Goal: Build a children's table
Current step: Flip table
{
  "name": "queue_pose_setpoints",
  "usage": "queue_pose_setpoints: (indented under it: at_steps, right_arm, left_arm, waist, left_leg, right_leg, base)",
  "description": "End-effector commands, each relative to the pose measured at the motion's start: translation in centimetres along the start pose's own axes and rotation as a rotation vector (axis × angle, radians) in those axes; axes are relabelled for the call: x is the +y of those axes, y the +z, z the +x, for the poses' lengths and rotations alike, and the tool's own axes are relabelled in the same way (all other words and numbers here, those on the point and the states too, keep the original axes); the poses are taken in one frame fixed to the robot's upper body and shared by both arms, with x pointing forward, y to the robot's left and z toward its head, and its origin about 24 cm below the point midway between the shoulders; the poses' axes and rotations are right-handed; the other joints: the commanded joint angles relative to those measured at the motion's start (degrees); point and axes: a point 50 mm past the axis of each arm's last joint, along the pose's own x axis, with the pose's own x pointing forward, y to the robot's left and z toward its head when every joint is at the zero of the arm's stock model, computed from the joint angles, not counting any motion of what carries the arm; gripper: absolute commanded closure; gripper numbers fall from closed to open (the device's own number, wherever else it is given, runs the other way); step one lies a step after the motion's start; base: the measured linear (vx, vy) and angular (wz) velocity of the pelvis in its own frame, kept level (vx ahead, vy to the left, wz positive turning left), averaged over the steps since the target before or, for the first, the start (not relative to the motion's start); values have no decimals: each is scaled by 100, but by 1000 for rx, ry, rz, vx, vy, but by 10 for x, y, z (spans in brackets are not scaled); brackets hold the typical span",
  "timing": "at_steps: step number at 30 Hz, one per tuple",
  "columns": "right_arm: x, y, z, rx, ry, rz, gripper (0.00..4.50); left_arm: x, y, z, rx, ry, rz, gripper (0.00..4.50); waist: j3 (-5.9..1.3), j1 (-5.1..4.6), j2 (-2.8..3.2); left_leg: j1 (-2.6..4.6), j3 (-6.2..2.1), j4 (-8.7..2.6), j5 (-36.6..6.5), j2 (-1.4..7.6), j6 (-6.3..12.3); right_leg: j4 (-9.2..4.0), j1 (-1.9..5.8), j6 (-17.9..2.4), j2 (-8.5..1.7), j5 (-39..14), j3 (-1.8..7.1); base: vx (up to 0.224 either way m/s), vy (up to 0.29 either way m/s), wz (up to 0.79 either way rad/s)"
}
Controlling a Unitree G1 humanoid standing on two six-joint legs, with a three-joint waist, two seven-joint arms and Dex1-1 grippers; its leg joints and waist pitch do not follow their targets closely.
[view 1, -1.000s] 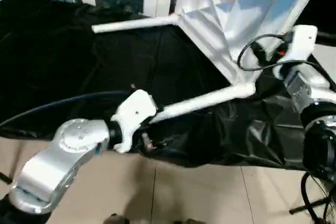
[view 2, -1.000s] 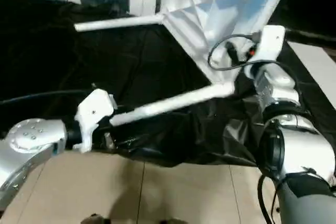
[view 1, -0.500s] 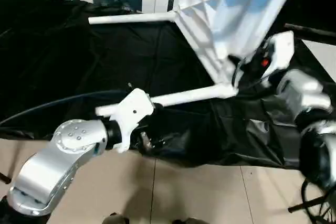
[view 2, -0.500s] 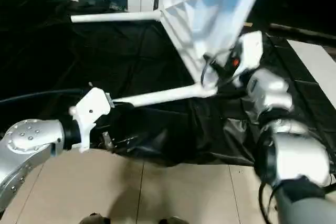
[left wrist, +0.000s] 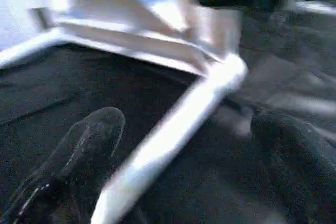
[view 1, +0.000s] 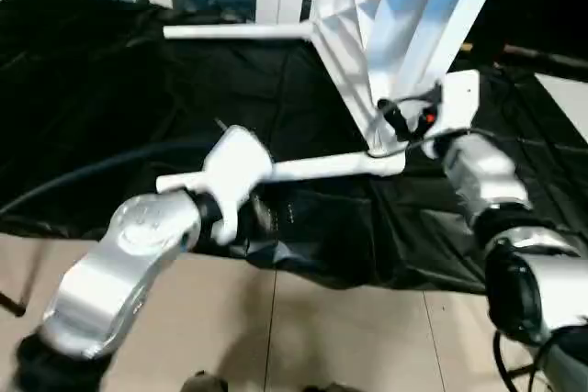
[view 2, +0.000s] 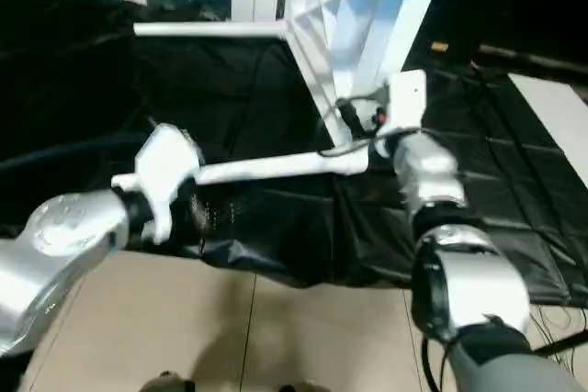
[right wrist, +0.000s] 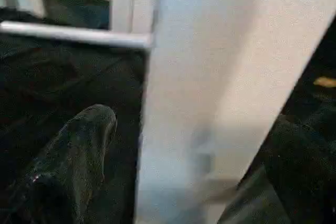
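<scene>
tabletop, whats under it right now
Under the tilted tabletop lies a black cloth. Two white legs stick out of its corners above the cloth. What the cloth rests on is covered.

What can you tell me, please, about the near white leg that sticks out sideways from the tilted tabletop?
The near leg is a long, smooth white tube, plastic by its look, lying roughly level above the black cloth. One end sits in the lower corner of the tabletop, which stands steeply on edge with its ribbed underside showing. Its free end reaches the left tool, whose black fingers stand wide on either side of it; whether they touch it is unclear.
</scene>
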Motion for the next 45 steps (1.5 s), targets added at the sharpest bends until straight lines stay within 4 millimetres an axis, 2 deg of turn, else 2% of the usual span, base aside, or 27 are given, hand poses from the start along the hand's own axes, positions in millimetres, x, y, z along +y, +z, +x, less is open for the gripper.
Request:
queue_pose_setpoints:
  at_steps: [1, 4, 8, 10, 16, 20, 21, 25, 27, 31, 32, 38, 42, 45]
  right_arm:
    - [-2, 7, 2, -43, -46, 63, 6]
    - [2, 7, 3, -55, -42, 88, 22]
    - [3, 8, 4, -55, -52, 111, 50]
    - [3, 9, 4, -55, -57, 124, 63]
    - [4, 8, 5, -49, -38, 129, 120]
    - [3, 6, 4, -31, -48, 118, 151]
    - [3, 5, 4, -27, -52, 113, 171]
    - [2, 4, 4, -17, -59, 105, 185]
    - [0, 4, 4, -12, -64, 99, 213]
    - [-1, 5, 4, -10, -72, 80, 233]
    - [-2, 6, 4, -10, -75, 73, 252]
    - [-7, 11, 4, -12, -126, -17, 261]
    - [-13, 22, 4, -41, -167, -141, 262]
    - [-20, 30, 4, -62, -206, -216, 262]
  left_arm:
    - [3, 6, 0, -46, 36, -23, 0]
    - [-5, 5, -1, -58, 1, -21, 0]
    - [-8, 4, -1, -60, -11, -24, 0]
    - [-9, 4, 0, -64, -7, -25, 0]
    - [-8, 6, 1, -78, -11, -13, 0]
    - [-10, 5, 0, -76, -17, -12, 0]
    - [-10, 5, 0, -76, -18, -12, 0]
    - [-11, 5, 0, -78, -20, -13, 0]
    - [-10, 5, 1, -80, -21, -13, 0]
    - [-10, 6, 1, -84, -22, -10, 0]
    - [-9, 6, 2, -85, -22, -10, 0]
    - [-8, 7, 1, -88, -17, 1, 0]
    - [-7, 8, 2, -94, -13, 10, 0]
    - [-7, 10, 3, -101, -11, 30, 0]
  waist:
    - [-446, 22, 22]
    - [-451, 44, 21]
    - [-473, 77, 42]
    - [-459, 95, 66]
    - [-458, 82, 41]
    - [-477, 89, 36]
    - [-477, 89, 39]
    - [-490, 90, 38]
    - [-498, 94, 44]
    - [-495, 95, 54]
    - [-490, 93, 56]
    - [-488, 91, 48]
    - [-488, 99, 49]
    - [-503, 118, 47]
  left_leg:
    - [113, -80, -416, -978, 285, -89]
    - [113, -78, -410, -861, 289, 47]
    - [120, -64, -394, -683, 287, 112]
    - [141, -66, -406, -858, 293, 73]
    - [117, -82, -418, -1052, 289, -42]
    - [111, -81, -407, -908, 288, -19]
    - [111, -77, -402, -872, 286, -12]
    - [112, -72, -394, -781, 283, 13]
    - [113, -68, -387, -763, 282, 23]
    - [119, -70, -391, -830, 285, -7]
    - [112, -72, -392, -831, 283, -17]
    - [119, -70, -392, -848, 278, -53]
    - [125, -65, -390, -898, 275, -90]
    - [125, -58, -375, -762, 267, -86]
  right_leg:
    - [-346, 280, -1190, -446, -933, 238]
    - [-330, 259, -1161, -431, -833, 227]
    - [-298, 259, -1233, -415, -555, 225]
    - [-325, 242, -1211, -418, -752, 223]
    - [-345, 259, -1113, -433, -1002, 221]
    - [-326, 268, -1124, -435, -885, 222]
    - [-321, 267, -1141, -430, -828, 220]
    - [-300, 274, -1178, -421, -673, 216]
    - [-297, 278, -1200, -426, -637, 218]
    - [-305, 274, -1197, -424, -710, 215]
    - [-303, 275, -1193, -421, -703, 217]
    - [-307, 272, -1150, -421, -756, 218]
    - [-314, 262, -1123, -413, -803, 219]
    - [-290, 264, -1108, -402, -650, 217]
  base:
    - [0, 0, 0]
    - [0, 0, 0]
    - [0, 0, 0]
    - [0, 0, 0]
    - [0, 0, 0]
    - [0, 0, 0]
    - [0, 0, 0]
    - [0, 0, 0]
    - [0, 0, 0]
    - [0, 0, 0]
    - [0, 0, 0]
    - [0, 0, 0]
    - [0, 0, 0]
    - [0, 0, 0]
